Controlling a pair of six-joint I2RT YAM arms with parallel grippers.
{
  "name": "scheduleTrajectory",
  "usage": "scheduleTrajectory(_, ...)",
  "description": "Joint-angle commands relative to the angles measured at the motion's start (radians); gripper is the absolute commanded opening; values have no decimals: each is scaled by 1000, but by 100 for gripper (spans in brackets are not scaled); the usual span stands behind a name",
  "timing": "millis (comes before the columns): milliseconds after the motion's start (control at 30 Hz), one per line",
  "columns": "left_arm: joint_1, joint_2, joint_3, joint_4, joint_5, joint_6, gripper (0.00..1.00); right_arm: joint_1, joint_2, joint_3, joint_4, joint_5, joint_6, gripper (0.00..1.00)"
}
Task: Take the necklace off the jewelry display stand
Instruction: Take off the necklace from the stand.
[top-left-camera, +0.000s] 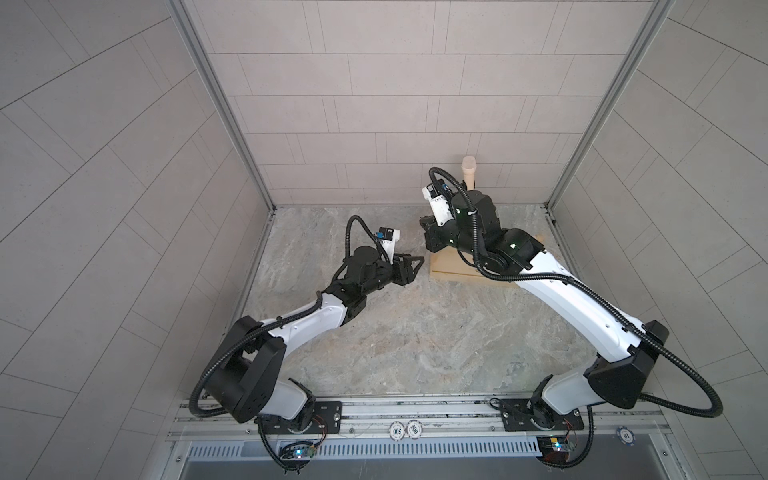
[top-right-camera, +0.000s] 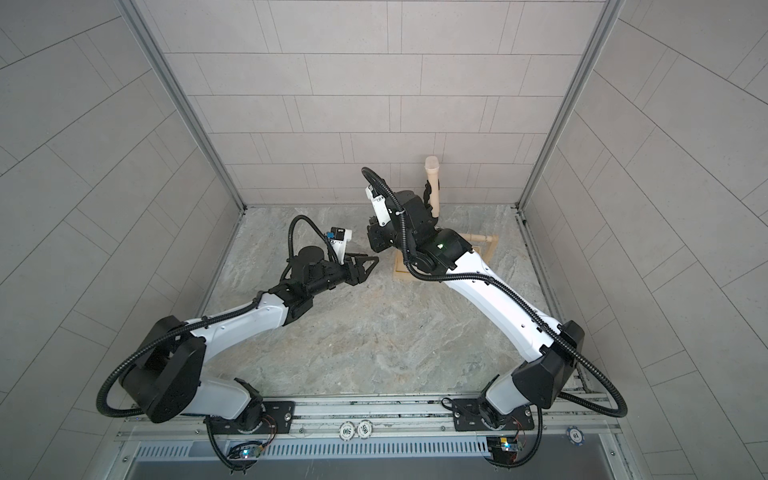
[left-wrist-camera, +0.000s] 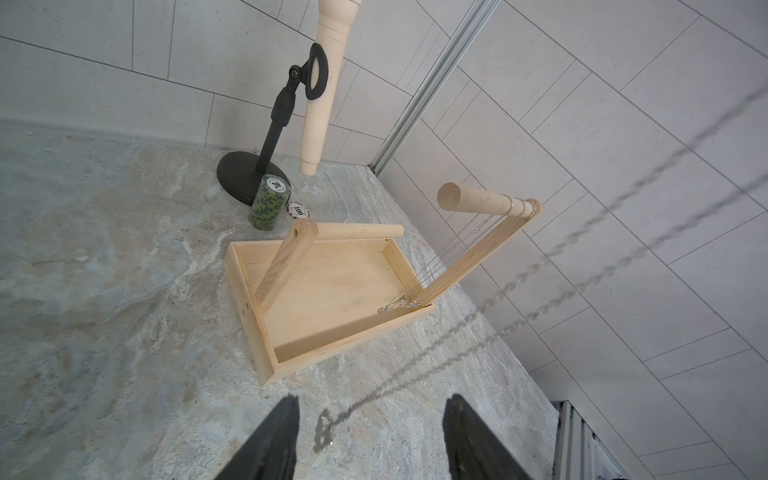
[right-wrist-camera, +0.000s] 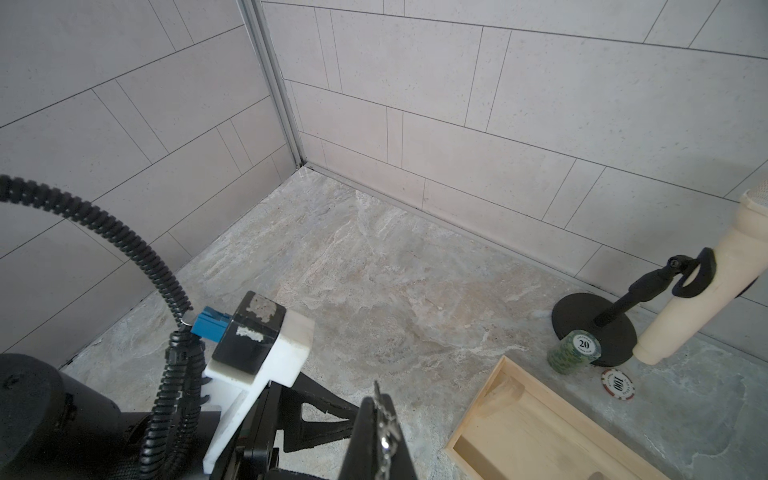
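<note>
The main part of the task looks done: the necklace (left-wrist-camera: 325, 424) is off the jewelry display stand (left-wrist-camera: 345, 347) and hangs in the air as a doubled silver chain, well clear of the round dowel bar (left-wrist-camera: 478, 199). In the right wrist view the right hand (right-wrist-camera: 378, 409) is clamped together on the chain, whose links show at its fingertips. In the left wrist view the strands run slantwise down from beyond the frame's edge, and their lower end, with a small clasp or charm, dangles between the fingers of the left hand (left-wrist-camera: 372, 409). Those fingers stand apart and I see no contact with the chain. Both top views show the two hands near each other beside the stand's open end, though the chain is too fine to make out there. Other thin chains (left-wrist-camera: 519, 208) hang at the far end of the bar by the upright frame, reaching down into the tray. What seems left is small: carrying the necklace away from the stand and, I judge, laying it on the worktop (left-wrist-camera: 124, 291)
</note>
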Motion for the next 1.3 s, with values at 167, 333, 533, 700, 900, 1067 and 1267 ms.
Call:
scheduleTrajectory(167, 3, 24, 50, 31, -5, 31, 50, 15, -21, 8, -2, -2, -12, 0)
scheduleTrajectory(333, 3, 57, 71, 33, 6, 34, 47, 16, -25, 1, 1, -4, -10, 0)
scheduleTrajectory(533, 3, 66, 71, 38, 7, 41, 38, 16, -29, -1, 0, -2, -12, 0)
scheduleTrajectory(700, 3, 58, 62, 35, 1, 47, 32, 16, -30, -1, 0, -4, -12, 0)
scheduleTrajectory(900, 3, 55, 62, 28, 2, 49, 24, 16, -35, -11, 7, 2, -10, 0)
scheduleTrajectory(1067, 2, 59, 62, 20, 0, 52, 22, 16, -35, -13, 8, 2, -10, 0)
scheduleTrajectory(1267, 3, 63, 66, 12, -6, 57, 20, 16, -38, -14, 7, 4, -13, 0)
